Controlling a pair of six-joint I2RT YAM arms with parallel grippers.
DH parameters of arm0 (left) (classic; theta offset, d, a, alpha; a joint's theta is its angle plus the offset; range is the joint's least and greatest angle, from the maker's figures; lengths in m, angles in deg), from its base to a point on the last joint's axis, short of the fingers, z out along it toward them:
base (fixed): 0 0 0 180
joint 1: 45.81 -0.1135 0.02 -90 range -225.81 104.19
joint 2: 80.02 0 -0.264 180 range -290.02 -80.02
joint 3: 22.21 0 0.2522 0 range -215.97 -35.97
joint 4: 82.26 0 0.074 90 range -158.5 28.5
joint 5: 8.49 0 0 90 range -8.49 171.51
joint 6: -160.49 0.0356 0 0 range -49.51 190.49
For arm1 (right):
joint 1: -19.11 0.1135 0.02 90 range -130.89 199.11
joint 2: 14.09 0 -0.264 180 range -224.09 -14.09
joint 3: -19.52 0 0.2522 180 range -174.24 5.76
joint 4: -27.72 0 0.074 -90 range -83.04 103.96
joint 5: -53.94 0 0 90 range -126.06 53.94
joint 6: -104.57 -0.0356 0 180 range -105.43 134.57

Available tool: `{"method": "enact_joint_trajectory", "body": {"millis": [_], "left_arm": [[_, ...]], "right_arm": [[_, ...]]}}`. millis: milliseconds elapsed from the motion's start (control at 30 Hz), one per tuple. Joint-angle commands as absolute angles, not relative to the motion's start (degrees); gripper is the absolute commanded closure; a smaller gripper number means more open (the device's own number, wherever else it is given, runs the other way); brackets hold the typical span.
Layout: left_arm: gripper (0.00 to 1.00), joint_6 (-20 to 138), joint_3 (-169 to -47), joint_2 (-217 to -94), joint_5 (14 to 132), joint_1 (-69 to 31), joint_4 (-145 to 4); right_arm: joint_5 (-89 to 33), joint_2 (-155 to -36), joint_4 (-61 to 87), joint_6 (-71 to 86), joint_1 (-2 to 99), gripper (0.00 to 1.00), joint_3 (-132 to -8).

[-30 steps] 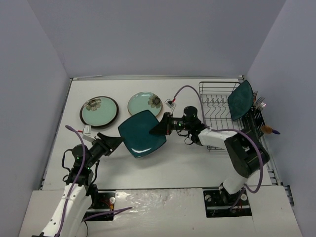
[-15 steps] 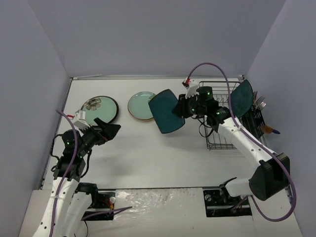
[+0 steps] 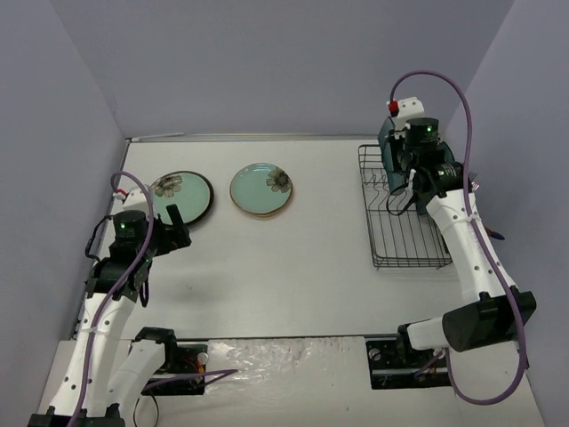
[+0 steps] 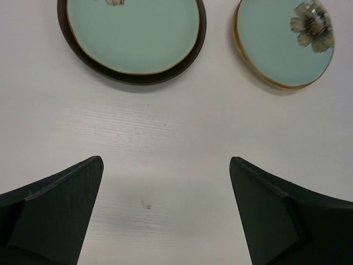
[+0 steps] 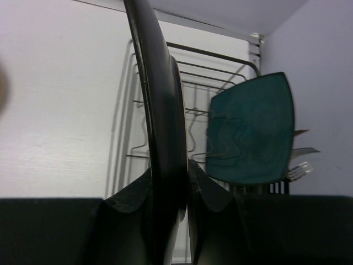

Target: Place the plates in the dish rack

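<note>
My right gripper (image 3: 402,165) is shut on a dark teal plate (image 5: 160,110), held edge-on and upright over the far end of the black wire dish rack (image 3: 404,233); its fingers (image 5: 212,193) clamp the rim from both sides. A second teal plate (image 5: 251,135) stands in the rack (image 5: 193,72) beside it. Two mint-green plates lie flat on the table: a dark-rimmed one (image 3: 180,197) (image 4: 132,38) and a tan-rimmed one (image 3: 262,189) (image 4: 284,44). My left gripper (image 3: 167,224) (image 4: 165,161) hangs open above bare table just short of them, holding nothing.
Forks (image 5: 300,165) stick up from the cutlery holder on the rack's right side. Grey walls close in the table at the back and both sides. The right arm's purple cable (image 3: 444,89) loops above the rack.
The left gripper opened and pulled back to the left. The right arm carried the teal plate from mid-table up and right to over the rack, turning it edge-on.
</note>
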State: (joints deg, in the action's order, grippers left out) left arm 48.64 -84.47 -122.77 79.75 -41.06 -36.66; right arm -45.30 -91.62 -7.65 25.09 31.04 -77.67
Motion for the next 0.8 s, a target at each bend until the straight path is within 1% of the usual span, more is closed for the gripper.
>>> {"method": "enact_joint_trajectory", "body": {"millis": [0,167,400,700,767], "left_arm": [[0.03,52.20,-83.87,-123.61,82.50,-41.31,-36.60],[0.03,52.85,-83.69,-123.53,83.57,-40.96,-36.64],[0.03,53.43,-83.69,-123.84,85.53,-40.45,-36.08],[0.03,53.71,-83.87,-124.77,85.54,-40.46,-36.15],[0.03,53.79,-83.87,-124.99,85.46,-40.54,-36.22]], "right_arm": [[-47.58,-94.87,-1.07,29.34,22.91,1.00,-83.53],[-44.85,-100.27,-0.73,28.22,17.16,1.00,-85.87],[-45.37,-105.47,0.06,28.19,13.47,1.00,-86.06],[-42.50,-107.89,3.41,27.35,10.74,1.00,-82.93],[-38.65,-107.09,3.68,26.63,10.67,1.00,-83.14]]}}
